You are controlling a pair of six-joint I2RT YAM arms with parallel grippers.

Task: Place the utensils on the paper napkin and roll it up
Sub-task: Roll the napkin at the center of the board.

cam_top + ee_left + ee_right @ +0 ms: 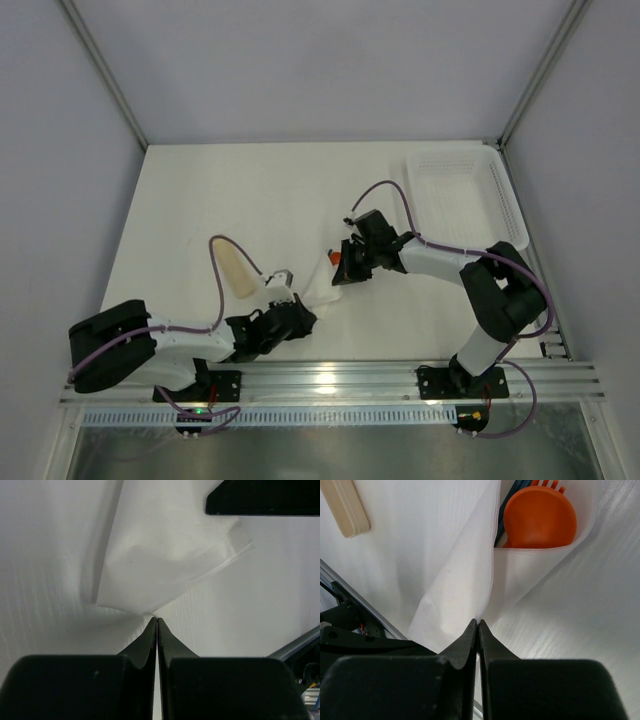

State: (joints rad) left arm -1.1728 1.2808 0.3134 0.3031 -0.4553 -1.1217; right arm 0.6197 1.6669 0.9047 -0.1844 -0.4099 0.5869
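Rolling step, judging by the fold: paper napkin (455, 580) sits by the middle of the tabletop's (200, 190) near edge, wrapped partway over the orange spoon (540, 522), with orange fork tines (547, 484) peeking out past it. Tan utensil case lies bare on the tabletop left of the napkin, apart from it, and probably stays out of the roll. Right gripper (478, 624) is pinched fully together on the napkin's folded edge, left gripper (157, 621) likewise on a napkin corner. To do it well: light pinch, move both ends together so the paper doesn't tear or twist, keep the utensils trapped in the fold. Left arm lies low, reaching in from near-left; right arm elbows out right, wrist tipped down toward the left
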